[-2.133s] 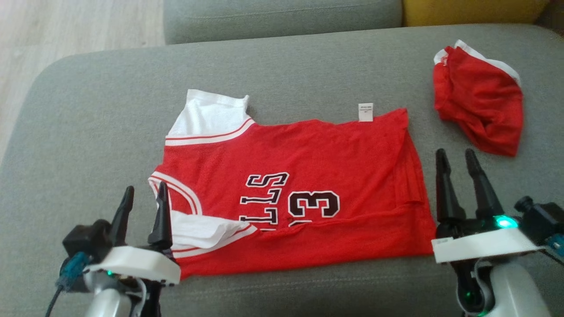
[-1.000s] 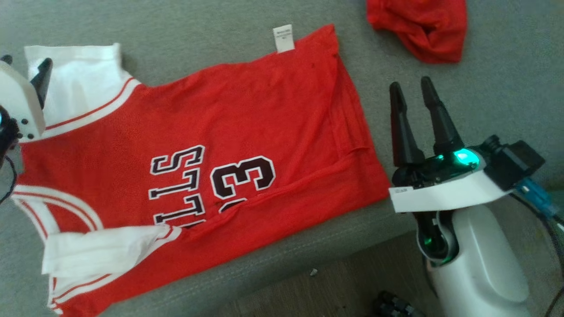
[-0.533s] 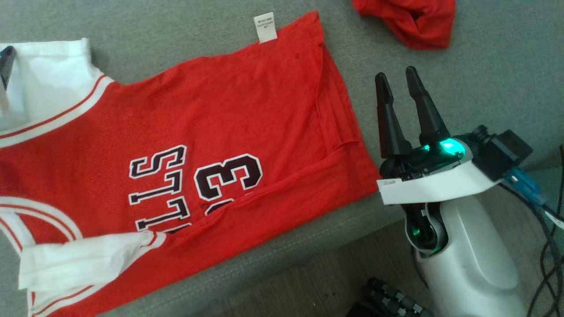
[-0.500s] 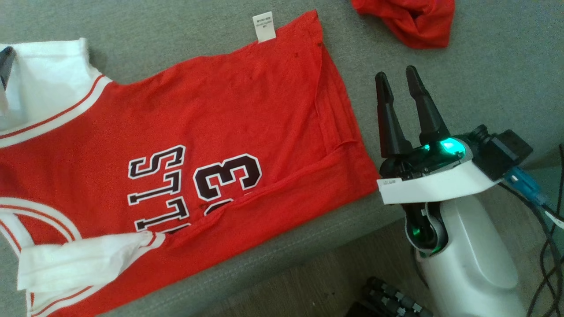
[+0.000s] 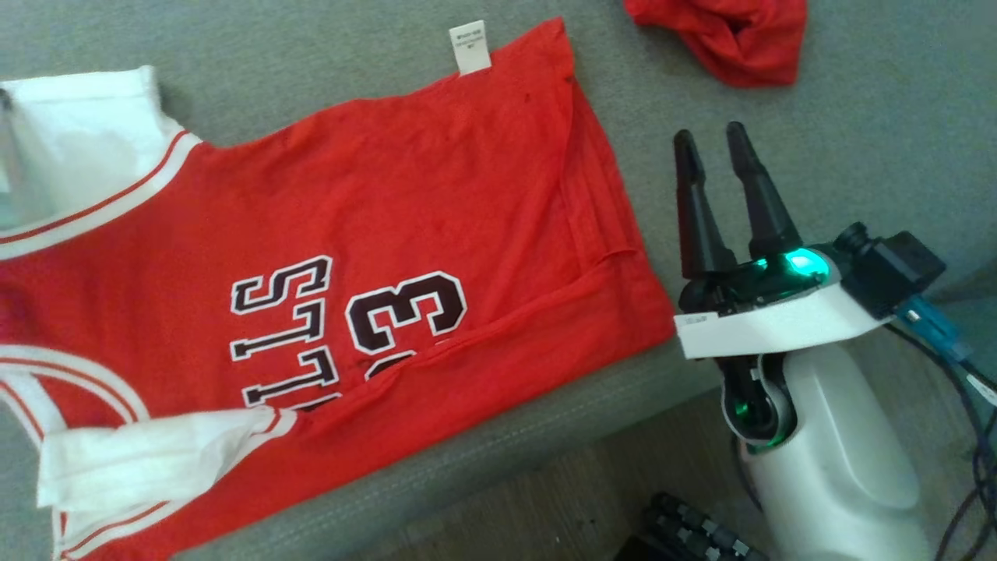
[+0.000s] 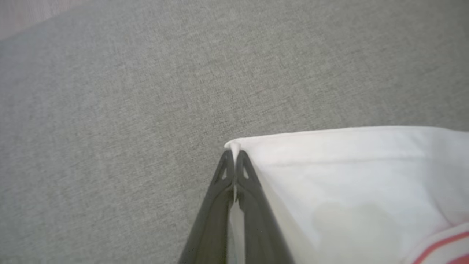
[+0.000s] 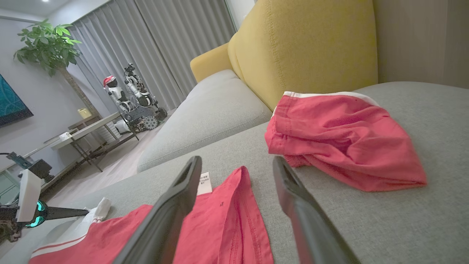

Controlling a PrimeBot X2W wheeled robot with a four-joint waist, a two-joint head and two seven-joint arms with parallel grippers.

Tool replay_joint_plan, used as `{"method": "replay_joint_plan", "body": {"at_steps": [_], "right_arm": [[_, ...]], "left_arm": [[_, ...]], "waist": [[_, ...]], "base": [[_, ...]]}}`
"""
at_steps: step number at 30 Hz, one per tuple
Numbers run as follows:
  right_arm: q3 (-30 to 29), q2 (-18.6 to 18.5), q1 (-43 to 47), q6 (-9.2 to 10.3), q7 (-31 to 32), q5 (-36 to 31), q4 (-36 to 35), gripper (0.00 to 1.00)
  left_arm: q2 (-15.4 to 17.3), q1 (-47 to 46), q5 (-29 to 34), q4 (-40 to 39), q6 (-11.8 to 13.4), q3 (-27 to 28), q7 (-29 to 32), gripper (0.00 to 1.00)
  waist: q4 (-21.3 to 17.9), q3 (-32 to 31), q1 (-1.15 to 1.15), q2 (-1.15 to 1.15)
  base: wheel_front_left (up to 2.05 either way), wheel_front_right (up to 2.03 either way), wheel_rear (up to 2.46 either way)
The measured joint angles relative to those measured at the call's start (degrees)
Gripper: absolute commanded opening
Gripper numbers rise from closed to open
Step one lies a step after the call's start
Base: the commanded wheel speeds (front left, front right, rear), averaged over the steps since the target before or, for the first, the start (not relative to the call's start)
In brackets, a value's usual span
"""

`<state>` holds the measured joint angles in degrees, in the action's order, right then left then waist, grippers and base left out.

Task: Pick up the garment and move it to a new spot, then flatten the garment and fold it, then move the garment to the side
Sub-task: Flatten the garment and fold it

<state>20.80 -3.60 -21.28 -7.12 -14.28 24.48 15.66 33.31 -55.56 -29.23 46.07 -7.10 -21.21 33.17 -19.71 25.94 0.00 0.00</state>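
Sprawling across a grey fabric sofa cushion (image 5: pixel 857 117), a red basketball jersey with white sleeves and dark lettering (image 5: pixel 335 234) lies mostly flat in the head view. Its near edge is turned up over part of the digits, and a small white label (image 5: pixel 470 47) pokes out at the far edge. The right gripper (image 5: pixel 710 134) stands just beside the jersey's hem, fingers spread and empty, while a crumpled red garment with white trim (image 5: pixel 732 39) sits well apart beyond it. In the left wrist view, the left gripper (image 6: pixel 234 156) is pinched tight on the very corner of the far white sleeve (image 6: pixel 329 183), cloth showing between the tips. In the right wrist view, the spread fingers frame the hem, with a yellow back cushion (image 7: pixel 304 47) behind. The step in hand appears to be folding that sleeve in over the body (a thin pinch, so easily lost). It would go best with the corner raised only just clear of the cushion and carried across slowly so the sleeve's edge lands straight and the body is not dragged askew. The right gripper could steady the hem. Of holders, the left gripper has the sleeve's corner and the cushion bears the rest: both garments lie on it.
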Motion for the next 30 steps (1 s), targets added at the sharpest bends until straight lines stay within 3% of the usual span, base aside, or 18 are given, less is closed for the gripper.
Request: {"method": "replay_joint_plan", "body": {"at_steps": [4,8,15,20,25,30], "right_arm": [[-2.0,0.0,-0.5,0.00,0.4,0.2,1.1,1.00],[-3.9,-1.5,-4.4,0.00,5.4,1.4,2.8,1.00],[-2.8,-11.2,-16.2,0.00,17.9,3.2,6.6,1.00],[4.8,-19.5,-22.7,0.00,26.6,7.1,11.0,1.00],[13.2,-27.7,-27.7,0.00,31.4,10.0,14.6,1.00],[20.7,-31.5,-31.9,0.00,33.8,12.4,17.1,1.00]], "left_arm": [[-1.1,0.0,-0.7,-0.8,0.0,-0.3,-3.2,0.00],[-2.4,0.0,-0.7,-2.9,0.0,-0.1,-9.6,0.00],[-7.9,0.4,-1.7,-7.1,0.2,-0.4,-18.7,0.00],[-10.1,1.1,-1.6,-8.9,0.2,-1.7,-22.2,0.00],[-12.2,1.4,-1.2,-9.1,0.2,-3.5,-23.8,0.00],[-13.3,1.4,-1.2,-9.1,0.0,-4.4,-24.8,0.00]], "waist": [[1.7,-0.4,0.00,0.00],[4.1,-0.8,0.00,0.00],[10.4,-1.0,0.00,0.00],[14.9,-0.3,0.00,0.00],[18.2,0.8,0.00,0.00],[19.7,2.2,0.00,0.00]], "base": [[0.00,0.00,0.00],[0.00,0.00,0.00],[0.00,0.00,0.00],[0.00,0.00,0.00],[0.00,0.00,0.00],[0.00,0.00,0.00]]}}
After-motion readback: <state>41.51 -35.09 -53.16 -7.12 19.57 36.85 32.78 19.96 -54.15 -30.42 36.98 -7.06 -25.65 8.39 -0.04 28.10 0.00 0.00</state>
